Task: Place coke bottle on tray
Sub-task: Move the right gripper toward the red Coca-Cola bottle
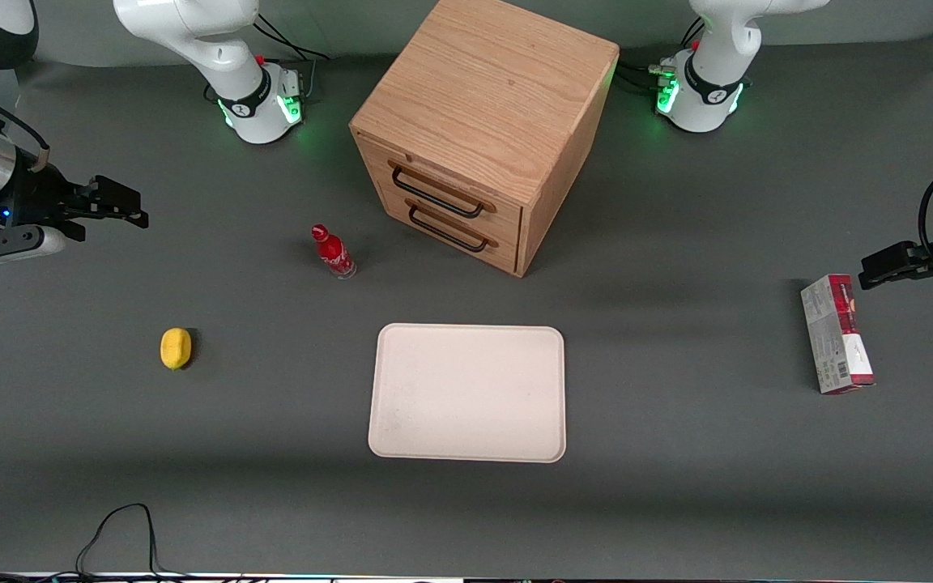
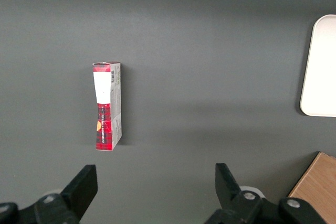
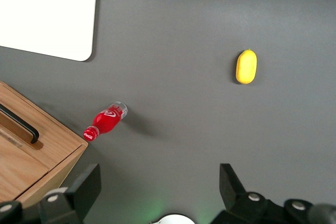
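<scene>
The coke bottle (image 1: 333, 252), small and red with a red cap and clear base, stands on the grey table in front of the wooden cabinet's drawers. It also shows in the right wrist view (image 3: 105, 121). The cream tray (image 1: 468, 393) lies flat nearer to the front camera than the bottle and the cabinet; its corner shows in the right wrist view (image 3: 47, 11). My right gripper (image 1: 128, 207) hangs open and empty above the working arm's end of the table, well apart from the bottle. Its fingers (image 3: 86, 186) stand wide apart.
A wooden drawer cabinet (image 1: 479, 129) with two black handles stands farther from the front camera than the tray. A yellow lemon-like object (image 1: 176, 348) lies toward the working arm's end. A red-and-grey carton (image 1: 837, 334) lies toward the parked arm's end.
</scene>
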`<state>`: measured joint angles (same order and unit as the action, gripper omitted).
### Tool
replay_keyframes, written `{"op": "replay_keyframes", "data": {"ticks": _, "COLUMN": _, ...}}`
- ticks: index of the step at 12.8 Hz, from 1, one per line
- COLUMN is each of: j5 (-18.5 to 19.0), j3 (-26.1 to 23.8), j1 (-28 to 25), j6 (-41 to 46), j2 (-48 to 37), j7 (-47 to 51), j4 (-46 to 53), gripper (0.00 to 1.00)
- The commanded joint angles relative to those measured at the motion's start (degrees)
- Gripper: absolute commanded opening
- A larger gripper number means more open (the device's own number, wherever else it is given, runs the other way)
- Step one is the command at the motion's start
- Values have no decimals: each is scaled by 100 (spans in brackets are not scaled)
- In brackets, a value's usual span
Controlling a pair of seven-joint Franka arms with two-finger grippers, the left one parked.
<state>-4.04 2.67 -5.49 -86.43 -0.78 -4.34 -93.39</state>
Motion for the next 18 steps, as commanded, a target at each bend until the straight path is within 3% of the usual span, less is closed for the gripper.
{"op": "replay_keyframes", "data": {"ticks": 1, "j5": -53, "j3": -29, "j1": 39, "j6": 179, "j2": 148, "j7": -6, "j4": 374, "gripper": 100}}
{"op": "replay_keyframes", "data": {"ticks": 5, "j5": -114, "j3": -117, "j1": -31, "j6": 214, "j2": 227, "j7": 256, "j4": 514, "gripper": 100}}
{"op": "replay_keyframes", "data": {"ticks": 13, "j5": -317, "j3": -1741, "j1": -277, "j6": 662, "j2": 280, "j7": 2874, "j4": 1148, "gripper": 100}}
{"op": "replay_keyframes", "data": {"ticks": 18, "j5": -255, "j3": -1849, "j1": -444, "j6": 733, "j2": 253, "j7": 2886, "j4": 763, "gripper": 100}}
